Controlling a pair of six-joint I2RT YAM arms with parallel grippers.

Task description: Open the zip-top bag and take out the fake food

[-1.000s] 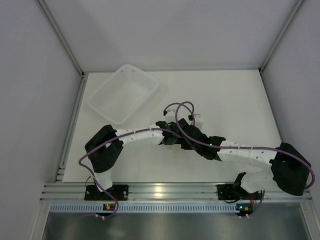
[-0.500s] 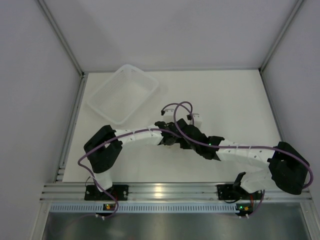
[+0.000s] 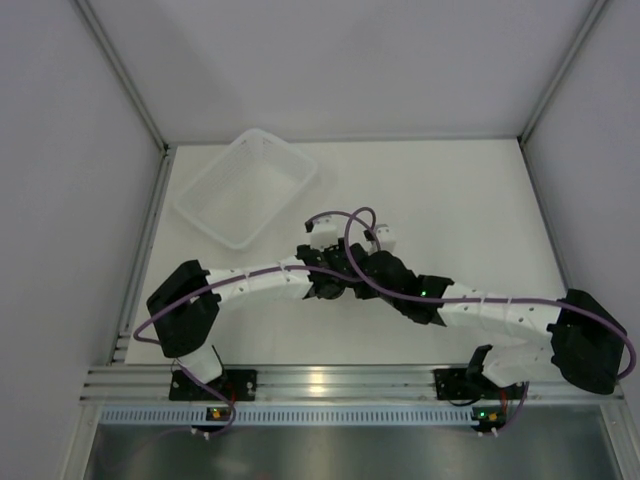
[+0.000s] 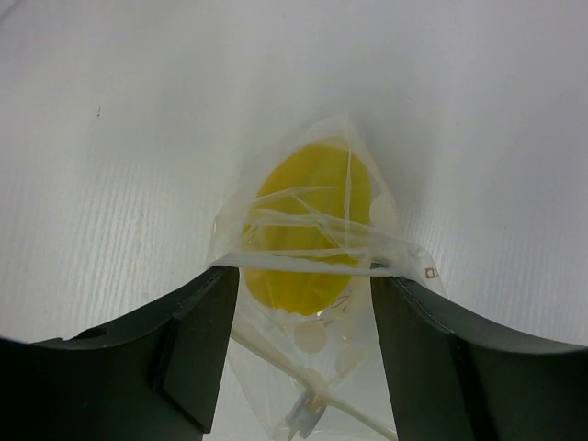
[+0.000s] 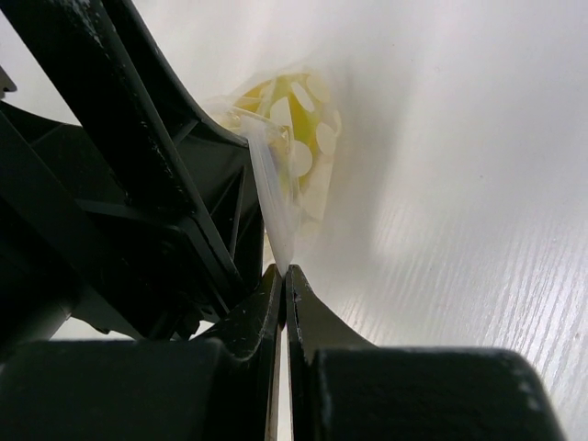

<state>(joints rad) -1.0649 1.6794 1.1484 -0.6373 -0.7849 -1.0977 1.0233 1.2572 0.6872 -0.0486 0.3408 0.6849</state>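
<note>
The zip-top bag (image 4: 390, 234) is a small clear pouch held over the white table, with the yellow fake food (image 4: 308, 197) inside it. My left gripper (image 4: 305, 276) is open, with one finger on each side of the bag just below the food. My right gripper (image 5: 286, 268) is shut on a thin edge of the bag (image 5: 276, 197), and the food (image 5: 260, 92) shows beyond it. In the top view the left gripper (image 3: 335, 283) and right gripper (image 3: 352, 272) meet mid-table, and the bag is hidden under them.
A translucent white basket tray (image 3: 245, 185) stands at the back left of the table. Grey walls close in the table on three sides. Purple cables loop above both wrists (image 3: 345, 225).
Both wrists have moved slightly left and up, still together. The left arm's elbow has swung out to the left and lower.
</note>
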